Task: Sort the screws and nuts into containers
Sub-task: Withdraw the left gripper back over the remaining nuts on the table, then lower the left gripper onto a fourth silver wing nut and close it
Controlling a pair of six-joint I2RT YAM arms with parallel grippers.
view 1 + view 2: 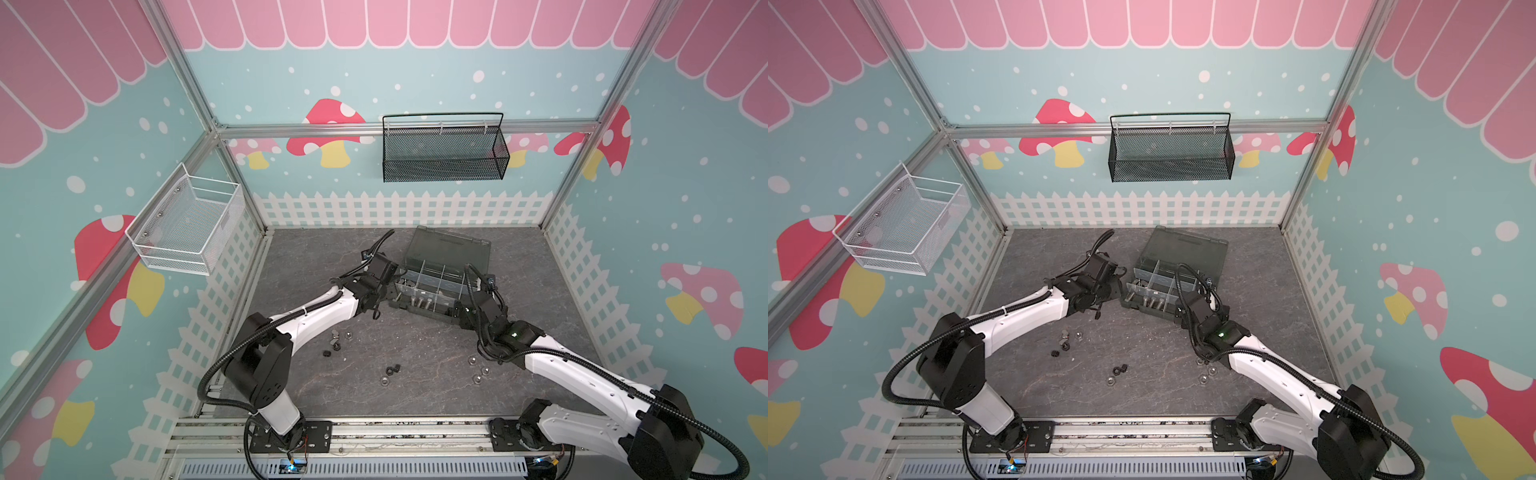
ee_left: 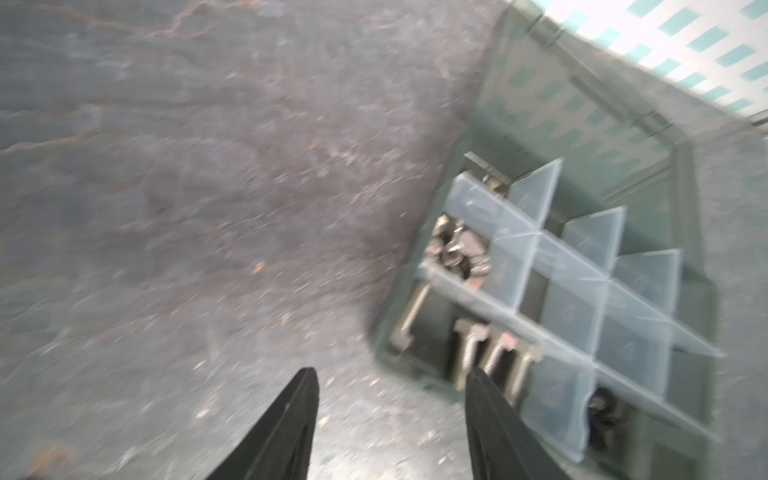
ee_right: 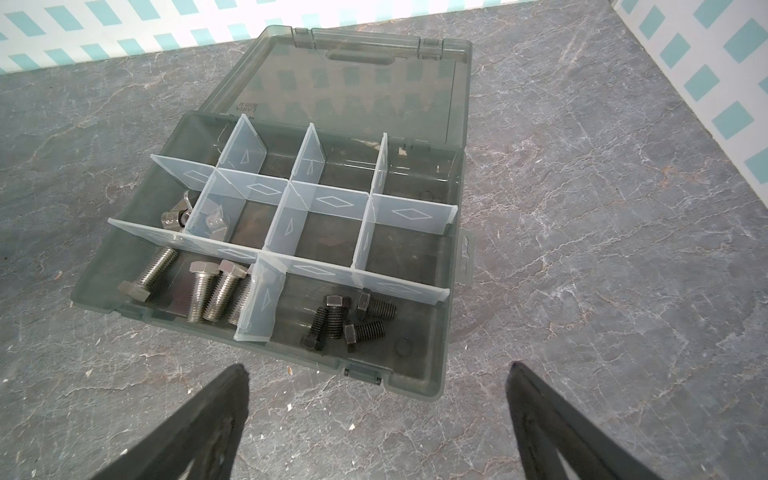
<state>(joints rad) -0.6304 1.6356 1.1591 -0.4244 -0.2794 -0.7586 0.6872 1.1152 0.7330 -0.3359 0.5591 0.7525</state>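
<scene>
Grey organiser box (image 3: pixel 415 376) checked: found silver screws (image 3: pixel 199 291) in one compartment, black screws (image 3: pixel 349 318) alongside, wing nuts (image 3: pixel 176 216) adjoining. Noted loose nuts (image 1: pixel 392 369) scattered on worktop (image 1: pixel 415 395), unsorted. Found left fingers (image 2: pixel 291 415) and right fingers (image 3: pixel 208 415) apart, empty. Judged roughly half done.

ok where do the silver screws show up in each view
Both top views: silver screws, left end of the box's front row.
Left wrist: just beyond one finger's tip.
Right wrist: compartment beside the black screws.
Shared landmark: the translucent dividers.
</scene>
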